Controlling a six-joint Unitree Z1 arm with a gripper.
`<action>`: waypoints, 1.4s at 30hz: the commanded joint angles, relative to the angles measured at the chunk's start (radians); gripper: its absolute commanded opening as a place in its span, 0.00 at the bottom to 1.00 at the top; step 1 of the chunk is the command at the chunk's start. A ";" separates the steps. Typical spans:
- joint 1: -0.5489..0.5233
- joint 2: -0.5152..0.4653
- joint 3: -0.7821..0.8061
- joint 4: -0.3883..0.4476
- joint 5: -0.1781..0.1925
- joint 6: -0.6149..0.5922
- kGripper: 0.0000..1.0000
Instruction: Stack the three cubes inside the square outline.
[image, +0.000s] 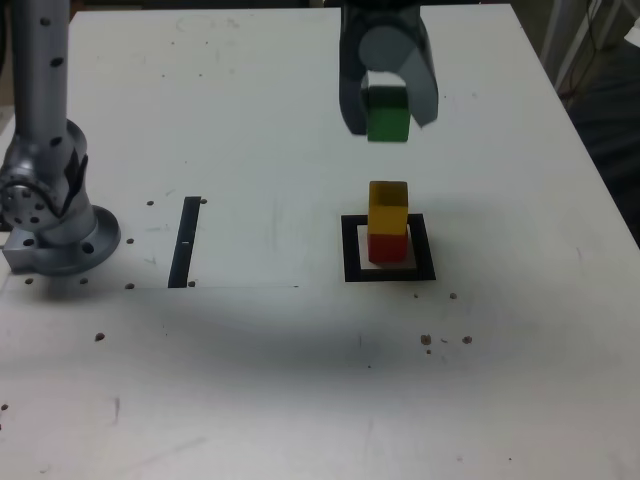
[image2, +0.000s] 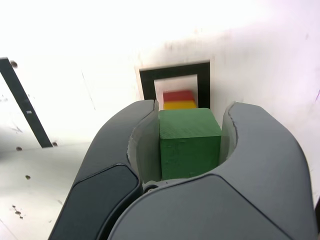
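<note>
Upper centre of the exterior frame: claw (image: 388, 103) clamped on green cube (image: 388, 114), clear above the stack. Centre frame: yellow cube (image: 388, 206) on red cube (image: 388, 246), inside square outline (image: 350, 250) on bench (image: 250, 380). Recommended: centre green squarely over yellow, lower slowly, release only once seated.

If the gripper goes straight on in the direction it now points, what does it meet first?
Most likely the yellow cube. The gripper points down, shut on the green cube, and the yellow cube on the red cube lies ahead in the wrist view, though depth is unclear.
</note>
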 joint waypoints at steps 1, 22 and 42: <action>-0.018 -0.006 0.004 -0.005 -0.001 -0.014 0.34; -0.073 0.038 0.063 -0.057 -0.019 -0.059 0.34; -0.073 0.054 0.142 -0.151 -0.036 -0.053 0.74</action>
